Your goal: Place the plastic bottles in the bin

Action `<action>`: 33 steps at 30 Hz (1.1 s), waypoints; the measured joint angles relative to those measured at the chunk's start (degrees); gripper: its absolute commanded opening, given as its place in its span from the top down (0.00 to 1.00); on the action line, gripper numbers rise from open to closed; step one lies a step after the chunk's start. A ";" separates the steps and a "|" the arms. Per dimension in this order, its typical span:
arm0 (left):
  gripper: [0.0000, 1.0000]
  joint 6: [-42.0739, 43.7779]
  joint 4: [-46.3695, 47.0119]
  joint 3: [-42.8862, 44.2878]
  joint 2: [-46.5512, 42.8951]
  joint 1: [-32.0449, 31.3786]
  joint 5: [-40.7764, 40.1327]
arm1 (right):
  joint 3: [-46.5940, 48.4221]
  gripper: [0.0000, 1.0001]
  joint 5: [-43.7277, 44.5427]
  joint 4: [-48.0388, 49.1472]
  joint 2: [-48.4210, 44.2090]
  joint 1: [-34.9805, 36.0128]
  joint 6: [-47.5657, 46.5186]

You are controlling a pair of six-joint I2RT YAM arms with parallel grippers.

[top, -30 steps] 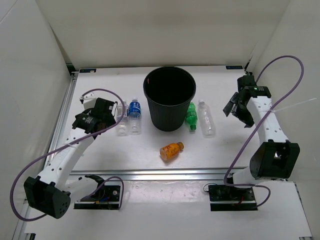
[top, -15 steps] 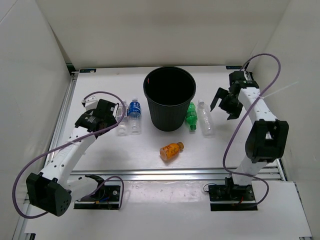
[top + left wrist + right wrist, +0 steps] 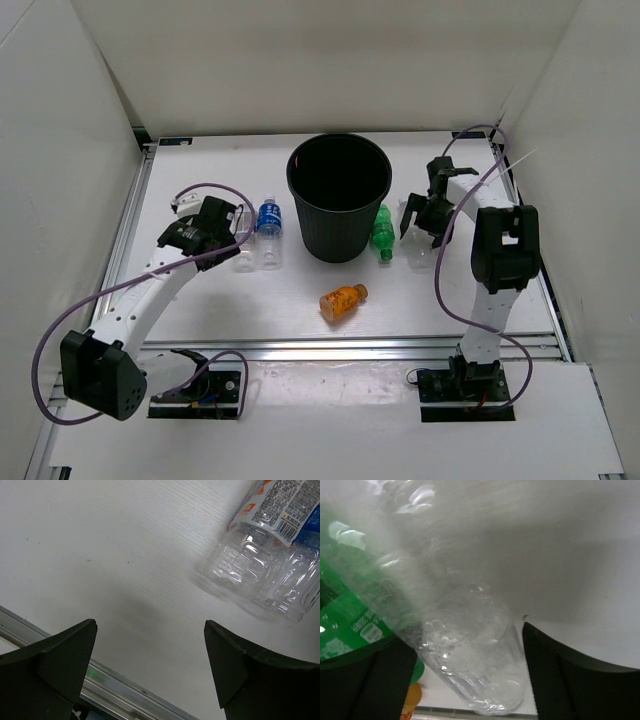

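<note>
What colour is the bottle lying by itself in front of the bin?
Orange; the bottle shows best in the top view.

bin (image 3: 338,195) is seen black | one bottle (image 3: 382,232) is shown green, label printed white | stubby bottle (image 3: 343,299) is seen orange | labelled bottle (image 3: 268,218) is marked blue | clear bottle (image 3: 470,650) is seen colourless | table (image 3: 300,335) is shown white

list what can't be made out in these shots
- Right clear bottle: far end hidden under the right gripper in the top view; blurred in the right wrist view.
- Left clear bottle: partly covered by the left gripper from above; cut off by the left wrist frame edge.
- Bin floor: too dark to see.
</note>
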 measured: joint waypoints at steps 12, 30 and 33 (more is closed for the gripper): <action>0.00 -0.83 -2.51 4.98 6.43 0.00 1.51 | 1.44 0.59 2.27 -1.25 0.48 -4.15 1.44; 0.00 -7.85 -6.84 9.44 12.11 0.02 1.03 | 48.17 0.35 -4.35 -0.68 -15.10 13.09 6.88; 0.00 -8.20 -6.86 11.04 12.55 0.48 1.01 | 48.02 0.00 -5.84 -0.87 -12.13 17.53 6.75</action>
